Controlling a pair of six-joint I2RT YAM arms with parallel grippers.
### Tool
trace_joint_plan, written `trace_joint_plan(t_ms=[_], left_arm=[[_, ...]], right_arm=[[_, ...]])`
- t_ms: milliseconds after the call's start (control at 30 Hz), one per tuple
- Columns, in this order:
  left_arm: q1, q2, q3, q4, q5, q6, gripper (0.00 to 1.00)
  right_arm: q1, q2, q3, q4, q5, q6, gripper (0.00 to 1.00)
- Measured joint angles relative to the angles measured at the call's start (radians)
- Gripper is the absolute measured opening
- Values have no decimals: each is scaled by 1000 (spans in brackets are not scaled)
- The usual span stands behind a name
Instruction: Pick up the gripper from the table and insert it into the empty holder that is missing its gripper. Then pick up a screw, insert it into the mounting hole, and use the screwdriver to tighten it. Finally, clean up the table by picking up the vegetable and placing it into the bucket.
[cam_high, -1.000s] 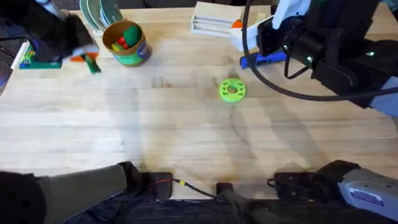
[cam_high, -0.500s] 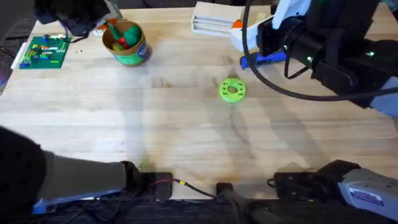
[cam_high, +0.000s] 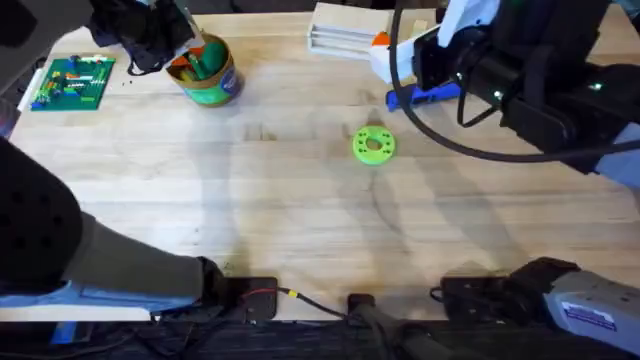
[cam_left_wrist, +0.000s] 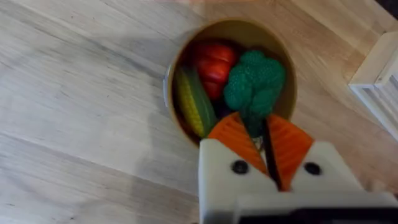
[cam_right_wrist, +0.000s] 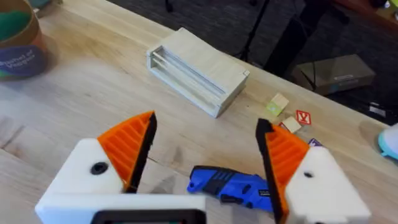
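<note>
My left gripper is shut on the stem of the vegetable, a dark green toy broccoli. It hangs right over the mouth of the bucket, its head level with the tan rim. In the overhead view the left gripper is at the back left of the table. My right gripper is open above the blue screwdriver, which lies on the table untouched. The loose gripper piece, the holder and the screw are out of view.
A red toy and a corn cob lie inside the bucket. A bright green disc sits mid-table, a green circuit board at the far left, and a wooden block at the back.
My left arm has moved slightly right from beside the bucket to over it, carrying the vegetable. The right arm has not moved.
</note>
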Motion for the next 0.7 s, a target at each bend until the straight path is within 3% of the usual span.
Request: trace_joint_plan(t_ms=[33,200,233,533,700], left_arm=[[0,0,0,1,-4,0,135],[0,0,0,1,-23,-5,855],[0,0,0,1,-25,-9,932],[1,-57,0,-10,-22,3,963],[-28,-205,0,-80,-13,158,964]], right_arm=[[0,0,0,0,0,0,991],[0,0,0,0,0,0,991],[0,0,0,0,0,0,991],[0,0,0,-2,0,0,991],[0,0,0,-61,0,0,991]])
